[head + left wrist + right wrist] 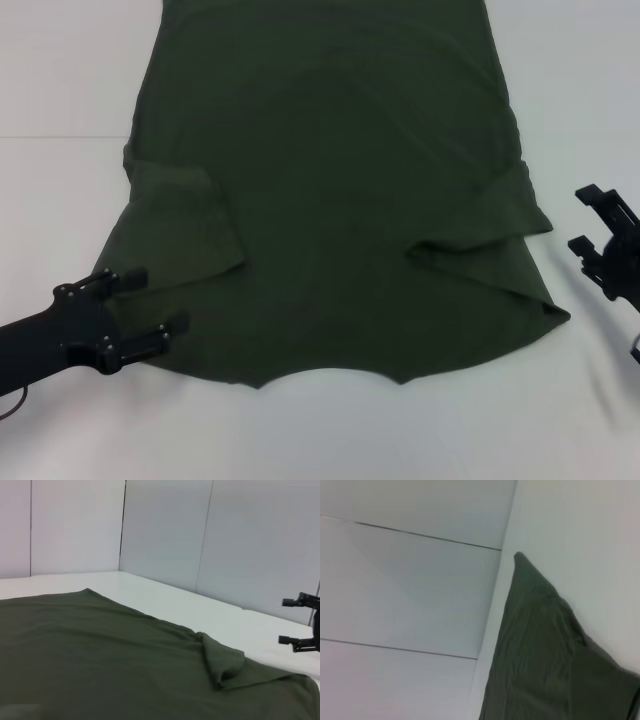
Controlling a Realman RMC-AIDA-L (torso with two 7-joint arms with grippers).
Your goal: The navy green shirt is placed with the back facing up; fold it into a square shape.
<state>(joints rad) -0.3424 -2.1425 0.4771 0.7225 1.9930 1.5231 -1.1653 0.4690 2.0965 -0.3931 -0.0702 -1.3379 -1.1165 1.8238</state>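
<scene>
Left gripper [150, 305] at navy green shirt [330, 190] edge

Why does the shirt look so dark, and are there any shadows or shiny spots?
Head view: the navy green shirt looks dark against the bright white table, light even, no glare, only soft shadows in its folds and under the left gripper. Left wrist view: the shirt's nearest part is slightly blurred. Right wrist view: tilted and a little soft.
</scene>
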